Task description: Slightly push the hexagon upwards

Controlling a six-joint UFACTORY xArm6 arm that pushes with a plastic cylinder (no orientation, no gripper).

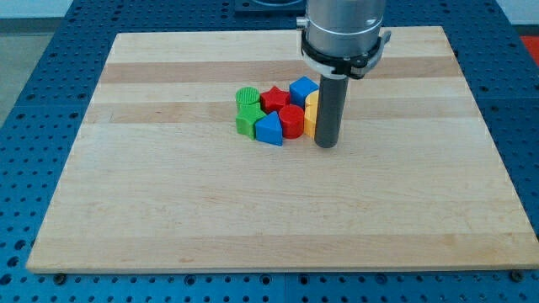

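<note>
A tight cluster of blocks sits just above the board's middle. A red block (290, 121) in it has a round or six-sided top; I cannot tell which. Two yellow blocks (311, 105) (308, 125) sit at its right, half hidden by my rod, so their shapes are unclear. A red star (274, 98) and a blue cube (302, 88) lie along the cluster's top. A blue wedge-like block (269, 130) lies at the bottom. A green cylinder (248, 98) and a green block (247, 121) are at the left. My tip (326, 146) rests at the cluster's right edge, against the lower yellow block.
The wooden board (168, 210) lies on a blue perforated table (34, 76). The arm's grey wrist (344, 34) hangs over the board's top edge, above the cluster.
</note>
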